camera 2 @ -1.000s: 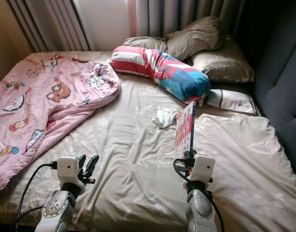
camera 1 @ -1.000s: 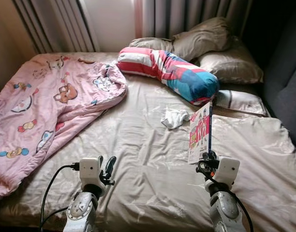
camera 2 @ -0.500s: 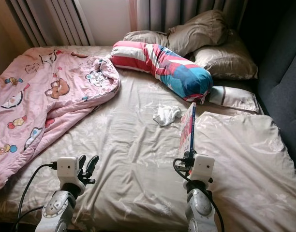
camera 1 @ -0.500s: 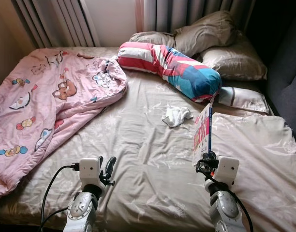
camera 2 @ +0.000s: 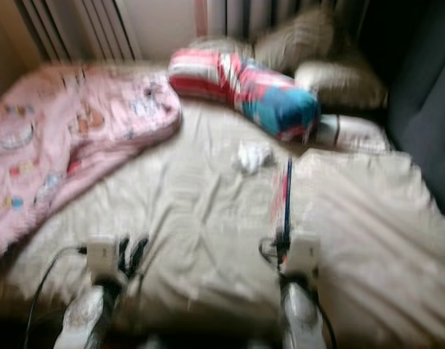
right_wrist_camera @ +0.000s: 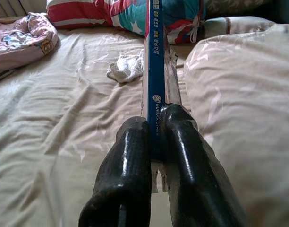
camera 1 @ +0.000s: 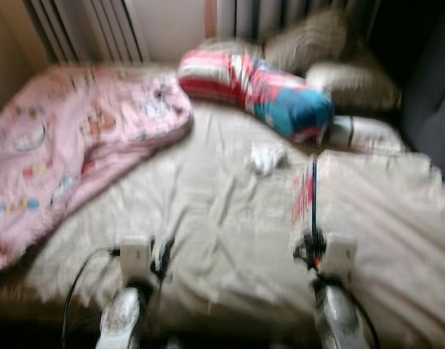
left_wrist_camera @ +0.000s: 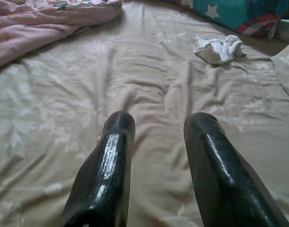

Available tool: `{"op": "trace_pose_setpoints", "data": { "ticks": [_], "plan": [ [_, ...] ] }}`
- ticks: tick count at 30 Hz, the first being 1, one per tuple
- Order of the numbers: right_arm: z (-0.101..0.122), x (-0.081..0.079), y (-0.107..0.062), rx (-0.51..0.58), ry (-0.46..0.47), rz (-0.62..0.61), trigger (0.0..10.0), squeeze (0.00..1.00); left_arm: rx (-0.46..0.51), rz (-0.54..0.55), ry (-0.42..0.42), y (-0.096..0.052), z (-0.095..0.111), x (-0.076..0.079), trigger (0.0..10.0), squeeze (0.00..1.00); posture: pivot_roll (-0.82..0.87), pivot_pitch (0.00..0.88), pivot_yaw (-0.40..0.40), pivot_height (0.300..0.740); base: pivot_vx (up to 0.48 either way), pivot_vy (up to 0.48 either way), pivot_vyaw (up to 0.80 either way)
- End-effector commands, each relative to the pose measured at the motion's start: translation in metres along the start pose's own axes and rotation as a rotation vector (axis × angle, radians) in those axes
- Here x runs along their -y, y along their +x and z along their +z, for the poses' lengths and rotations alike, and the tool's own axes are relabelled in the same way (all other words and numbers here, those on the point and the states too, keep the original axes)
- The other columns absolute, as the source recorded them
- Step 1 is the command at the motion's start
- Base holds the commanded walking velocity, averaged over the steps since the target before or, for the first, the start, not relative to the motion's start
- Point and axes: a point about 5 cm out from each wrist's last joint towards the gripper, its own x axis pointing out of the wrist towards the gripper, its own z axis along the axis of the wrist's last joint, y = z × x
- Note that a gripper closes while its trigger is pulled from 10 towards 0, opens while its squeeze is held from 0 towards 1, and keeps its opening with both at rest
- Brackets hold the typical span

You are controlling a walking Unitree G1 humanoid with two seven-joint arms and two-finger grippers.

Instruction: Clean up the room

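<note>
My right gripper (right_wrist_camera: 156, 130) is shut on a thin book (right_wrist_camera: 154, 61) with a blue spine, held upright and edge-on above the bed; the book (camera 1: 310, 193) rises from my right gripper (camera 1: 312, 243) in the blurred head views. My left gripper (left_wrist_camera: 156, 125) is open with nothing between its fingers, hovering low over the beige sheet (left_wrist_camera: 149, 75). A crumpled white cloth (left_wrist_camera: 217, 48) lies on the sheet ahead of both grippers, and the same cloth (camera 1: 266, 156) sits mid-bed.
A pink cartoon-print quilt (camera 1: 70, 145) is heaped on the bed's left side. A striped red, white and blue bolster (camera 1: 262, 91) and beige pillows (camera 1: 353, 83) lie at the head. A dark headboard (camera 2: 426, 123) runs along the right. Curtains hang behind.
The head camera has shifted and the picture is now blurred. The book has turned more edge-on in my right gripper. The left arm stays where it was.
</note>
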Motion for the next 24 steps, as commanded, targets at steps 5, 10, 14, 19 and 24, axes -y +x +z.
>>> {"op": "trace_pose_setpoints", "data": {
  "ticks": [5, 10, 14, 19, 24],
  "plan": [
    [0.007, -0.004, 0.002, 0.034, -0.015, 0.018, 10.0, 0.00, -0.012, 0.013, -0.006, -0.002, -0.004, -0.003, 10.0, 0.00, -0.05, 0.199, 0.020, 0.630, 0.000, 0.000, 0.00],
    [0.009, -0.004, 0.005, 0.038, -0.023, 0.012, 10.0, 0.00, -0.012, 0.012, -0.006, -0.002, -0.004, -0.003, 10.0, 0.00, -0.05, 0.199, 0.021, 0.630, 0.000, 0.000, 0.00],
    [0.011, -0.002, 0.009, 0.041, -0.072, 0.001, 10.0, 0.00, -0.012, 0.012, -0.005, -0.001, -0.004, -0.003, 10.0, 0.00, -0.05, 0.198, 0.023, 0.630, 0.000, 0.000, 0.00],
    [0.016, -0.001, 0.014, 0.060, -0.136, -0.010, 10.0, 0.00, -0.011, 0.011, -0.005, -0.001, -0.004, -0.003, 10.0, 0.00, -0.05, 0.195, 0.024, 0.630, 0.000, 0.000, 0.00],
    [0.027, 0.009, 0.020, 0.110, -0.223, -0.101, 10.0, 0.00, -0.010, 0.010, -0.004, 0.000, -0.004, -0.003, 10.0, 0.00, -0.05, 0.194, 0.025, 0.630, 0.000, 0.000, 0.00]
  ]
}}
